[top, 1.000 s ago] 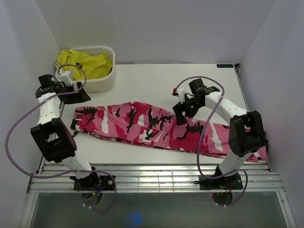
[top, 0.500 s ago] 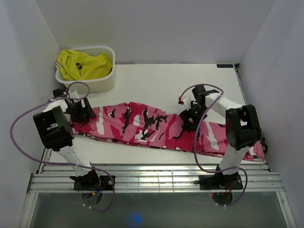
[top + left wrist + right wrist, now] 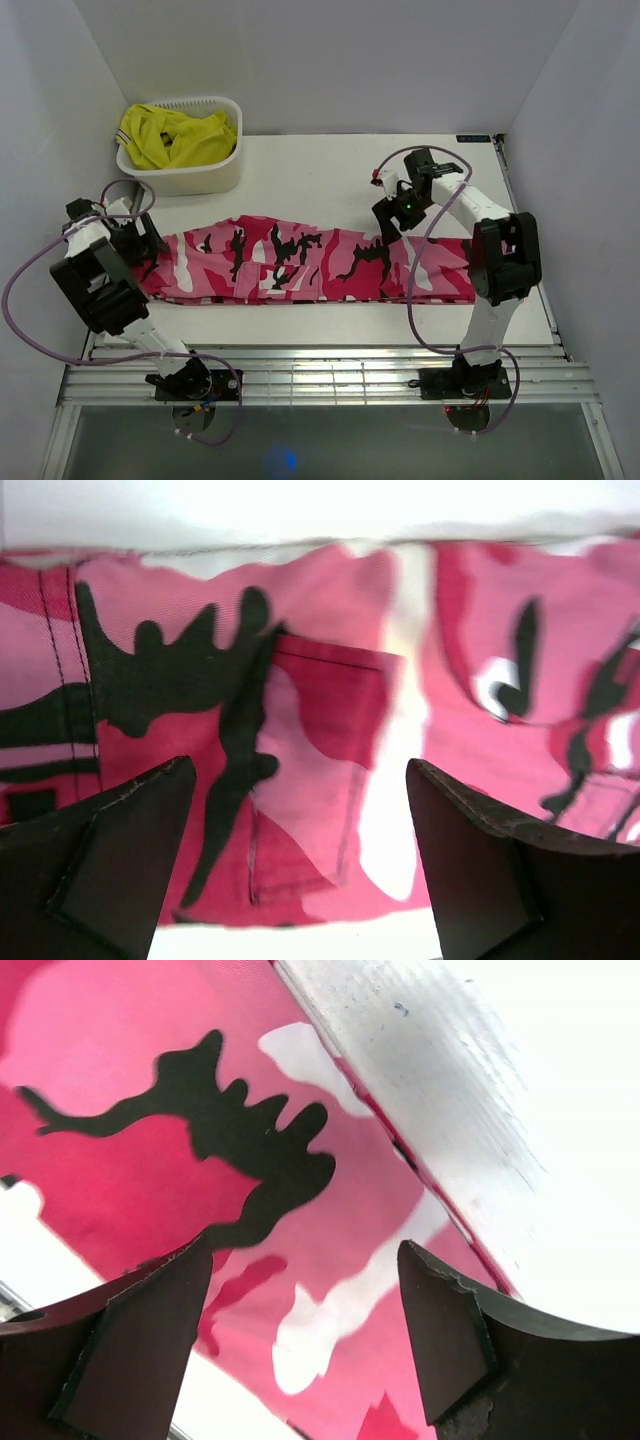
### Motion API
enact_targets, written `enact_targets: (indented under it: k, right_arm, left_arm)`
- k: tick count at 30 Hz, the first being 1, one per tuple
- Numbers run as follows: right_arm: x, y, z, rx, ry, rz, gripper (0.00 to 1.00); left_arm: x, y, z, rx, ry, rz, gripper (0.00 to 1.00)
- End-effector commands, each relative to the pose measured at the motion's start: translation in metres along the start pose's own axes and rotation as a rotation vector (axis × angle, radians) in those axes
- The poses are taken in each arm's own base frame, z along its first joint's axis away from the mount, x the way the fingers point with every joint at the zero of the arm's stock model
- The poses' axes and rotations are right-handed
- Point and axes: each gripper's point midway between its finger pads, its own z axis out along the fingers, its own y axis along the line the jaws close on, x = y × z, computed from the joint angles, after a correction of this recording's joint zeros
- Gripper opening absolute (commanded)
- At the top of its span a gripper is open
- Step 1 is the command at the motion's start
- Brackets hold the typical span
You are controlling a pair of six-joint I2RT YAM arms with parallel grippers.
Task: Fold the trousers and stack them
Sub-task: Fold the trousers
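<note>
- The left gripper (image 3: 141, 246) hangs over the left end of the trousers (image 3: 300, 265), its two fingers spread wide and holding nothing. In the left wrist view, camouflage cloth with a stitched pocket (image 3: 320, 740) fills the gap between them.
- The right gripper (image 3: 392, 222) is also released, set at the far edge of the cloth right of the middle. Its wrist view shows fingers apart over pink fabric and a strip of bare table.
- The trousers lie flat on a white table (image 3: 320, 170), in a long band of pink, white, dark red and black. The long axis runs left to right across the table, parallel to its near edge, from the left gripper to beneath the right arm.
- Which end is the waist cannot be told.
- At the far left corner stands a white basket (image 3: 200, 177) holding a yellow garment (image 3: 175, 135), well apart from the trousers.
- Plain white walls close in the table on three sides. A slatted metal rail (image 3: 330, 365) carries both arm bases along the near edge.
</note>
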Motion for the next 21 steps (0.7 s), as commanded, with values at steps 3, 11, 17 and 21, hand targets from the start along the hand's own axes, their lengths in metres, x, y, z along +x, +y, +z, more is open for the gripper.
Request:
enact_targets:
  k: [3, 11, 17, 21]
  right_arm:
    - [0.012, 0.012, -0.076, 0.04, -0.126, 0.019, 0.8]
    - [0.151, -0.032, -0.067, 0.096, 0.028, 0.292, 0.7]
    - [0.188, -0.07, -0.101, 0.214, 0.012, 0.423, 0.66]
    - [0.181, -0.095, -0.144, 0.342, -0.071, 0.493, 0.73]
  left_arm:
    - [-0.043, -0.074, -0.081, 0.167, -0.281, 0.264, 0.98]
    - [-0.03, -0.095, -0.07, 0.262, -0.276, 0.119, 0.98]
    - [-0.016, -0.076, -0.052, 0.121, -0.226, 0.162, 0.98]
    - [-0.011, -0.063, -0.049, 0.053, -0.213, 0.188, 0.98]
